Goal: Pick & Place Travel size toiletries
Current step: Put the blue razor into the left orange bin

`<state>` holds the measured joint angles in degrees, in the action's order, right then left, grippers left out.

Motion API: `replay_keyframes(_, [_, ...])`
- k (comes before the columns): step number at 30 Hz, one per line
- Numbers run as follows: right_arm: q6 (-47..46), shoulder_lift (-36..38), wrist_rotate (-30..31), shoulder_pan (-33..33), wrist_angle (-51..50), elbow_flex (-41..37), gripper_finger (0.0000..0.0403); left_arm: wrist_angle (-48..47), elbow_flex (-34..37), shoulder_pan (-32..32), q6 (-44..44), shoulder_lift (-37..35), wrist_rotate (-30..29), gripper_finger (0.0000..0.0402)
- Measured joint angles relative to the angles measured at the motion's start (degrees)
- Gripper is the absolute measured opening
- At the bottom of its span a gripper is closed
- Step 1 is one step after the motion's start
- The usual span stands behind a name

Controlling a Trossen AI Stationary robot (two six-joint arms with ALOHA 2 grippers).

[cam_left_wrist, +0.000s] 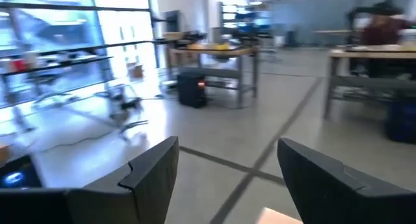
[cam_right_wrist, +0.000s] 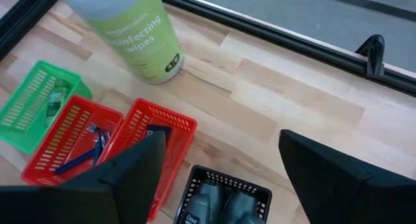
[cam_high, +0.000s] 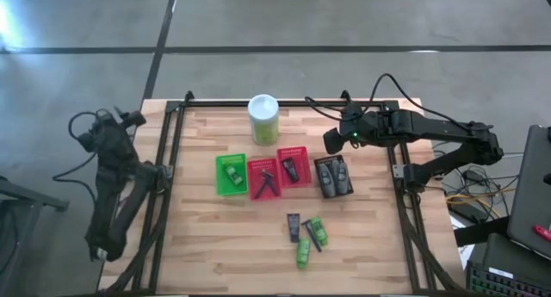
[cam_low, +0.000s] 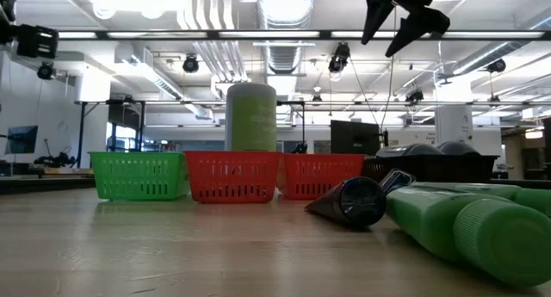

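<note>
Loose toiletries lie on the table's near middle: a black flat tube, two green mini tubes and a thin razor; the low view shows the green tubes and the black tube up close. My right gripper hovers open and empty above the table, just beyond the black basket, high in the low view. My left gripper is open and moving off the table's left side, facing the room.
A row of baskets stands mid-table: green with a green tube, red with a razor, red with a black tube, black with dark grey bottles. The tall wipes canister stands behind them. Bare wood lies left and right.
</note>
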<state>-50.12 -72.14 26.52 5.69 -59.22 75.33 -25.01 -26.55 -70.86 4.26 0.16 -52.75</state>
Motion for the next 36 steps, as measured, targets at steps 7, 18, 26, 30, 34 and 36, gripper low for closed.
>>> replay_keyframes(7, [0.76,-0.02,0.02,-0.02,0.02,0.00,0.0274,2.77,2.18,-5.34,0.58,0.47,0.20,0.0267])
replay_keyframes(18, [-2.29,-0.02,0.04,-0.04,0.02,0.00,0.0242,5.08,2.89,-5.46,-0.53,1.17,0.35,0.0267])
replay_keyframes(26, [-5.43,-0.02,0.04,-0.04,-0.01,0.00,0.0225,18.09,13.82,-9.80,-5.38,-0.04,0.45,0.0267])
replay_keyframes(30, [-5.44,-0.02,-0.86,-0.04,-0.01,0.00,0.0224,21.11,20.59,-9.78,-6.90,-0.07,11.54,0.0267])
replay_keyframes(34, [-5.45,-0.02,-2.72,-0.04,-0.41,0.98,0.0235,27.42,24.29,-9.77,-6.06,-0.11,21.74,0.0267])
replay_keyframes(36, [-5.17,0.00,-2.80,-0.04,-0.45,1.77,0.0243,29.51,25.88,-9.80,-6.74,-0.11,25.23,0.0267])
